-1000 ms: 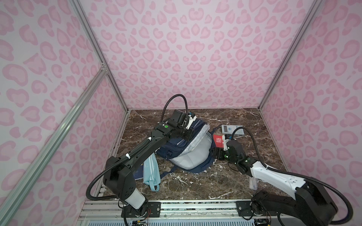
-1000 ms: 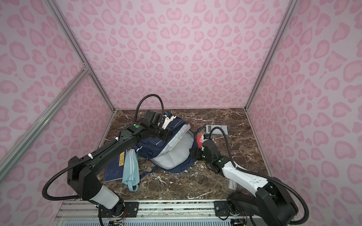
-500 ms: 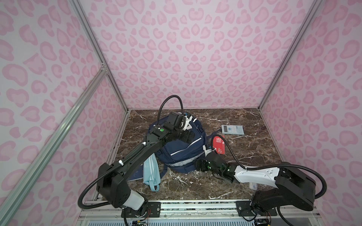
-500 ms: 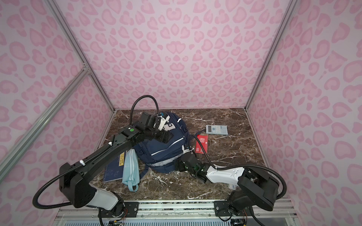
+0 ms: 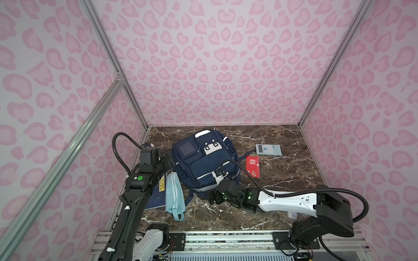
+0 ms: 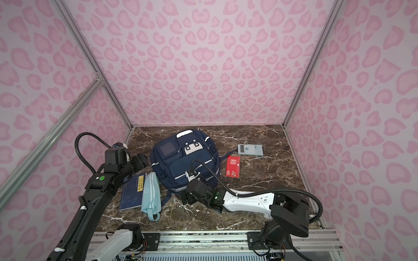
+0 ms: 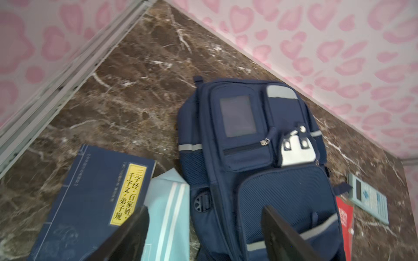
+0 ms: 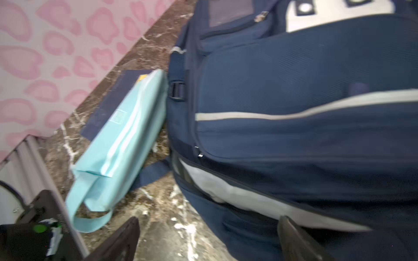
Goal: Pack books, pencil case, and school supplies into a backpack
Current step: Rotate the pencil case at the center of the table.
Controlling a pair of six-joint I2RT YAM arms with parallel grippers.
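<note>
The navy backpack [image 5: 203, 162] [image 6: 184, 161] lies front up on the marble floor, also seen in the wrist views [image 7: 260, 158] [image 8: 294, 90]. Left of it a dark-blue book [image 6: 132, 192] [image 7: 90, 192] lies flat with the aqua pencil case [image 5: 174, 194] [image 6: 151, 194] [image 8: 122, 126] partly on it. The calculator [image 5: 268, 149] [image 6: 250, 149] and red pack [image 5: 252, 166] [image 6: 233, 166] lie to the right. My left gripper [image 6: 141, 160] [image 7: 203, 230] hangs open beside the backpack's left side, holding nothing. My right gripper [image 5: 213, 197] [image 8: 208, 239] is open at the backpack's near bottom edge.
Pink patterned walls close in the floor on three sides, with aluminium posts at the corners. The metal rail [image 5: 226, 239] of the arm bases runs along the near edge. A backpack strap [image 8: 153, 174] trails on the floor by the pencil case.
The backpack, lifted with its flap open a second ago, now lies flat. My left gripper let go and drew back left. My right arm swung from the red pack to the backpack's near edge.
</note>
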